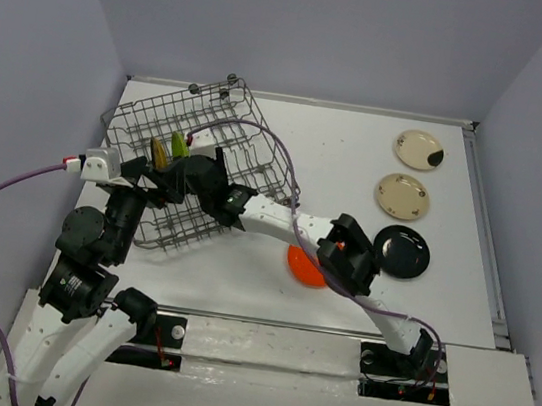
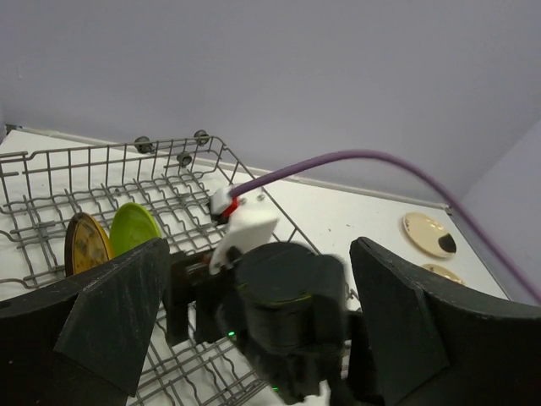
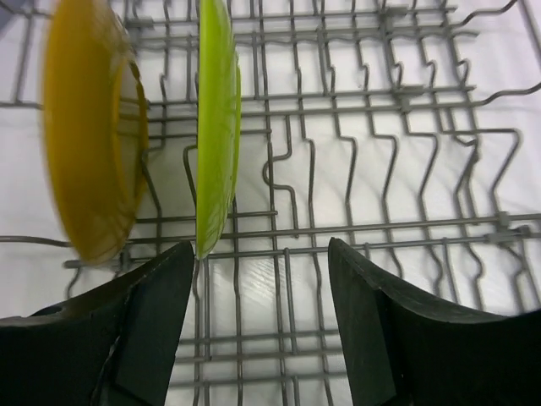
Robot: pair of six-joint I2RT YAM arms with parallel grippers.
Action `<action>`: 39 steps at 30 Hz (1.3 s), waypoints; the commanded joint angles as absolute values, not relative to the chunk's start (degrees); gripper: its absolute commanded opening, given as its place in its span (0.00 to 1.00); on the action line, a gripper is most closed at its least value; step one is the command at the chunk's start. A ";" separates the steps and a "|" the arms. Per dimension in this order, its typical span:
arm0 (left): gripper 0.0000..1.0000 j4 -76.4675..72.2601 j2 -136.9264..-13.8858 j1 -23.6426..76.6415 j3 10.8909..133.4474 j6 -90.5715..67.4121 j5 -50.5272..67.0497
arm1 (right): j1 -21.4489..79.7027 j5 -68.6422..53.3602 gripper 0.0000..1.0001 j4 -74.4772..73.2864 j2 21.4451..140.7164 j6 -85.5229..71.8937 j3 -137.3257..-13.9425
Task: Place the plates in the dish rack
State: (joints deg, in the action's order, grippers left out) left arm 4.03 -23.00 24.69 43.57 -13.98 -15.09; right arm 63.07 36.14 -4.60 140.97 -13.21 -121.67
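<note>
**Two plates racked, four outside**

The table [image 1: 337,162] carries the dish rack [image 1: 152,116], which holds the gold plate [image 1: 160,154] and lime plate [image 1: 179,144] upright. The black plate [image 1: 401,252], cream plates [image 1: 401,194] and orange plate [image 1: 302,268] lie outside it. The left hand [image 2: 258,279] and right hand [image 3: 260,254] have their fingers apart and are empty.

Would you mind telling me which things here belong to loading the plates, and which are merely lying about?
Part of the job:
- dish rack
- lime green plate and dark gold plate, standing in the rack
- orange plate, black plate, far cream plate and near cream plate, on the table

Not part of it:
- purple cable
</note>
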 commanded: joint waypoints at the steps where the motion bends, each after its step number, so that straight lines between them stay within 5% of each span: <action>1: 0.99 0.44 -22.24 24.61 43.33 -13.54 -16.08 | 62.93 31.83 0.71 -0.62 124.47 -17.40 -113.66; 5: 0.99 0.44 -22.06 24.52 43.15 -13.45 -15.82 | 61.70 29.45 0.69 -0.62 112.70 -20.38 -100.32; 9: 0.99 0.61 -21.27 24.87 42.98 -13.45 -15.38 | 59.24 29.62 0.39 -4.28 98.29 -25.21 -76.63; 11: 0.99 0.62 -21.09 25.13 42.98 -13.45 -15.38 | 57.58 26.91 0.10 -9.03 89.42 -31.44 -69.12; 12: 0.99 0.70 -21.09 25.22 42.98 -13.45 -15.29 | 55.65 24.98 0.07 -11.31 86.43 -33.64 -65.43; 17: 0.99 0.79 -20.83 25.66 42.72 -13.54 -14.06 | 52.39 19.69 0.10 -26.08 67.85 -50.34 -43.09; 19: 0.99 0.97 -20.74 25.75 42.63 -13.54 -13.80 | 50.99 19.95 0.30 -30.56 58.92 -54.82 -38.87; 20: 0.99 0.97 -20.74 25.84 42.63 -13.45 -13.62 | 50.45 19.60 0.57 -31.11 56.10 -57.80 -35.19; 23: 0.99 0.97 -20.74 25.93 42.54 -13.45 -13.54 | 48.34 17.84 0.75 -32.34 49.67 -62.04 -30.17; 32: 0.99 1.23 -21.01 26.10 42.19 -13.36 -13.27 | 44.82 18.20 0.54 -25.33 55.37 -62.76 -26.54; 39: 0.99 1.41 -20.83 26.19 42.01 -13.10 -13.01 | 38.41 10.64 0.47 -12.92 60.99 -60.82 -23.13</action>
